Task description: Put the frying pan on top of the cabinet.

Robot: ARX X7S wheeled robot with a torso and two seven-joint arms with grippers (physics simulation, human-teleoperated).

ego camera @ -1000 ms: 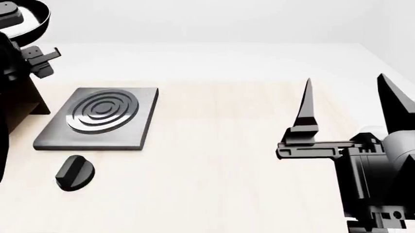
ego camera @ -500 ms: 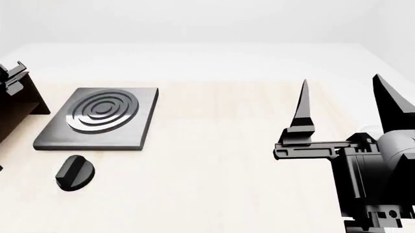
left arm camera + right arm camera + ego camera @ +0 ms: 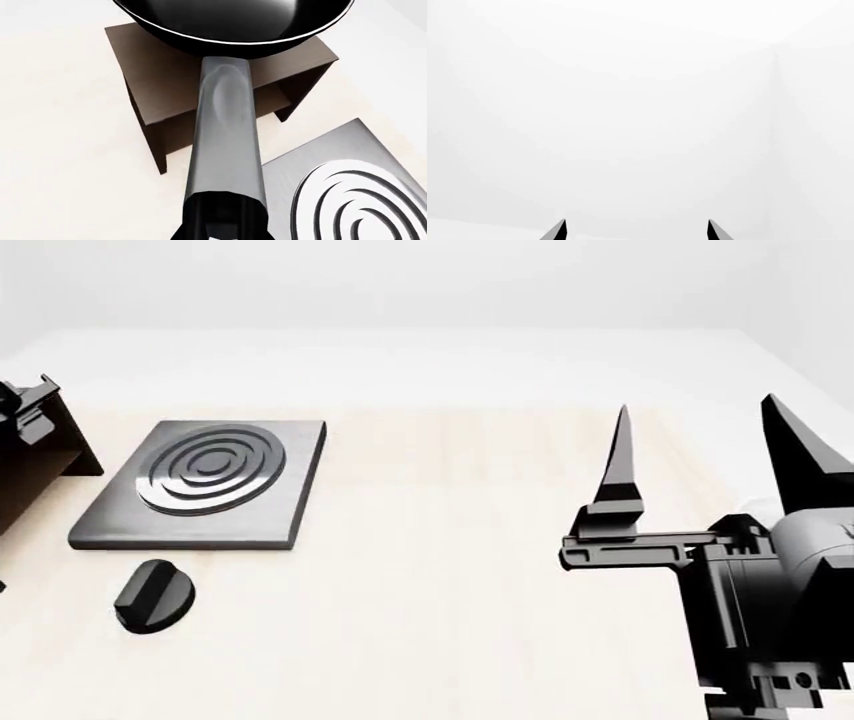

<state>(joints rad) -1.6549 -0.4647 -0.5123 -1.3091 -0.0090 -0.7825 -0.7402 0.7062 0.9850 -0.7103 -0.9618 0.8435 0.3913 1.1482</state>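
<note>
The pale wood worktop (image 3: 454, 540) carries the square grey hob plate (image 3: 200, 485), a small black knob (image 3: 154, 595) just in front of it, and the dark brown cabinet (image 3: 173, 90) beside the plate.

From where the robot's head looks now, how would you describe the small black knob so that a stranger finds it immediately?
Start at the pale wooden table and find the flat grey hob plate with raised rings on the robot's left side. Just in front of its near edge, apart from it, lies the knob. It is small, round and black with a ridge across its top, whereas the plate is square and grey.
</note>
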